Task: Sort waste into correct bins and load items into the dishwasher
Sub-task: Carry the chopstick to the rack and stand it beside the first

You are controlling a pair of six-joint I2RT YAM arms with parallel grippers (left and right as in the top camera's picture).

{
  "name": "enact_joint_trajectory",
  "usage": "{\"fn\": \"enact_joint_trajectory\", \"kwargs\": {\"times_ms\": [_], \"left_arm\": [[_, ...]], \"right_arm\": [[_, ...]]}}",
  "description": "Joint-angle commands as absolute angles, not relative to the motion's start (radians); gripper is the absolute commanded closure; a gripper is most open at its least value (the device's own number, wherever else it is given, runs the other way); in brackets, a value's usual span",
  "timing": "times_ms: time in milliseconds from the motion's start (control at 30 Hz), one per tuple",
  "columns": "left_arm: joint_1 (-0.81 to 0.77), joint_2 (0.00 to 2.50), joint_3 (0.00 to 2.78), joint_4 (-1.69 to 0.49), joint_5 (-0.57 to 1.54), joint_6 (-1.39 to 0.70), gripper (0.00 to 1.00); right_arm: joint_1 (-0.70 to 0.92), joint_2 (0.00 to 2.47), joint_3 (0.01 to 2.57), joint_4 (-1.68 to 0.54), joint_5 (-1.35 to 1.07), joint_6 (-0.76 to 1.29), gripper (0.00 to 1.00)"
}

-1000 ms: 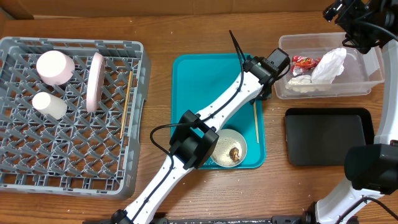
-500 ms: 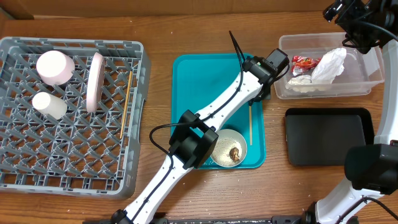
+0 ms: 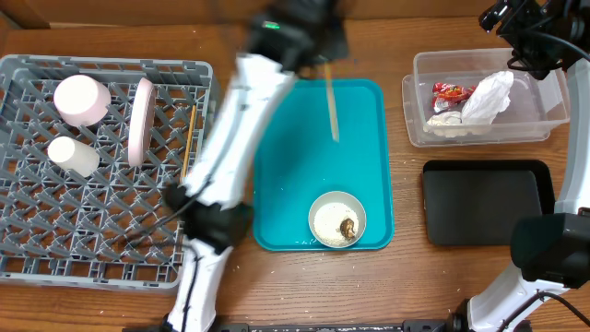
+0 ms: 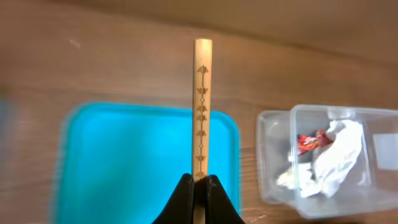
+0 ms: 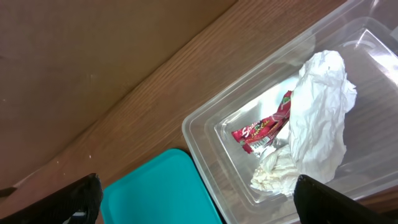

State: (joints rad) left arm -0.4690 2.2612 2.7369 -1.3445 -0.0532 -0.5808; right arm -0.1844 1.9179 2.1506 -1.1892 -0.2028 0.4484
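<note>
No words can be read. The red snack wrapper (image 5: 264,127) inside the clear tub (image 5: 199,134) carries white lettering (too blurred to read); the chopstick (image 4: 201,106) shows only small printed ornaments.

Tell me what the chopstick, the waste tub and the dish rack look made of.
The chopstick: pale wood or bamboo, matte, with a brown pattern along it. The tub: clear glossy plastic, with see-through walls and rounded corners. The dish rack: grey moulded plastic by its look, a matte lattice.

Overhead looks straight down on the whole table (image 3: 415,277). Both wrist views, high up, share the clear tub (image 5: 205,134).
</note>
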Motion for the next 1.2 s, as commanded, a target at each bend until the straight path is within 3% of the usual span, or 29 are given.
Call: {"fn": "enact_joint_trajectory", "kwargs": {"times_ms": [0,167,367,833,1167], "left_arm": [[-0.376,2.186,2.746,-1.446,-0.042,-0.251,0.96],[-0.245,2.182,2.733,-1.662,-0.146,0.021,0.96],[-0.131,2.184,2.629,-1.679,-0.146,0.068,0.96],[-0.06,2.185,2.175,-1.439,-0.192,0.085,0.96],[-0.028,2.184,2.088,-1.381,-0.194,0.043,0.96]], "right_arm": [[-0.186,1.899,2.161,-1.183,-0.204,0.453,0.0],[-0.186,1.899,2.161,-1.183,-0.204,0.453,0.0],[-0.186,1.899,2.161,-1.183,-0.204,0.453,0.0],[-0.186,1.899,2.161,-1.183,-0.204,0.453,0.0],[-0.186,1.899,2.161,-1.183,-0.204,0.453,0.0]]}}
